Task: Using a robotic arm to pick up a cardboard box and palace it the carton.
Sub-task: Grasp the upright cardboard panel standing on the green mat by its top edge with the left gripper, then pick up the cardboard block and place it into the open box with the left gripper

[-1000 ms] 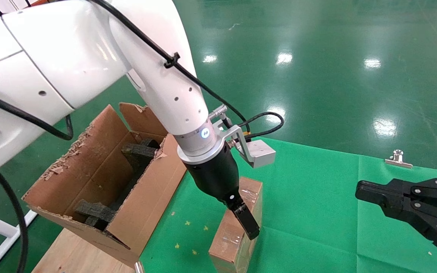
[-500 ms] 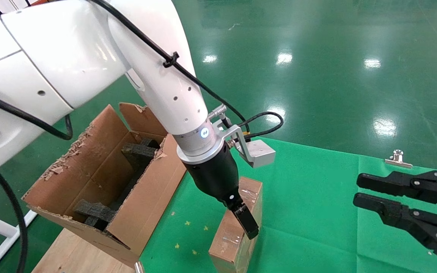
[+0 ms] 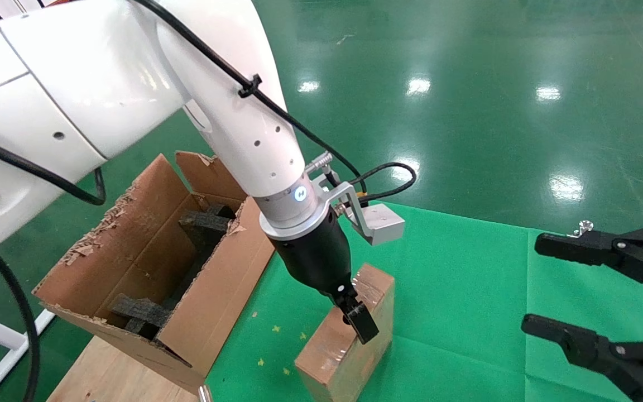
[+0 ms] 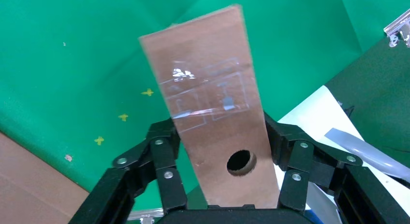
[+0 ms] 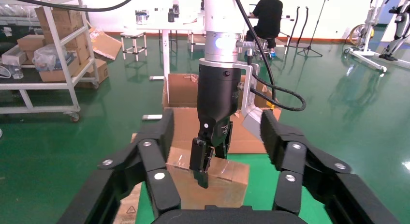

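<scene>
My left gripper (image 4: 227, 204) is closing on the slim brown taped cardboard box (image 3: 346, 338), tilted between my jaws above the green cloth (image 3: 466, 290). Beside it sits the large torn-rimmed carton (image 3: 148, 268). My right gripper (image 3: 567, 290) hangs nearby, spread wide. Risk: glossy tape may slip; torn flaps may snag it.
</scene>
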Available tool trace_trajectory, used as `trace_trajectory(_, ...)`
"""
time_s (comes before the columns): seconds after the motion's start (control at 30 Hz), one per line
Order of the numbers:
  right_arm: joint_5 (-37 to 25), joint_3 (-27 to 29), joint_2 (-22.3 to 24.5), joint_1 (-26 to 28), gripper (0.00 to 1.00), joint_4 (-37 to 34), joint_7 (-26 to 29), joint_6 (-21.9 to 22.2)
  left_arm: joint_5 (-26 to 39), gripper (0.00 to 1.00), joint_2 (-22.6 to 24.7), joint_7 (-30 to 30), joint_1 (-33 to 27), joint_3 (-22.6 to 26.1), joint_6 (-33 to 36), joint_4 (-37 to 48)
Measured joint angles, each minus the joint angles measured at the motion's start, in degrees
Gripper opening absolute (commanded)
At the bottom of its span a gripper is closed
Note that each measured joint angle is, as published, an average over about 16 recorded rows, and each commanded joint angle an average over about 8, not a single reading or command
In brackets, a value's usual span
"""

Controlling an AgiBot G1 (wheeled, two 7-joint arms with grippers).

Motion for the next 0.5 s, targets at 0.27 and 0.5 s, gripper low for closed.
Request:
trace_trajectory(0.27, 0.0, 0.0, 0.0, 0.0, 1.0, 0.0, 0.0, 0.0, 0.7, 0.0, -2.9, 4.0, -1.9, -1.3, -1.6, -2.5)
trace_trajectory(0.5, 0.0, 0.0, 0.0, 0.0, 1.0, 0.0, 0.0, 0.0, 1.2, 0.0, -8.4, 10.0, -6.6, -4.2, -3.7, -3.9)
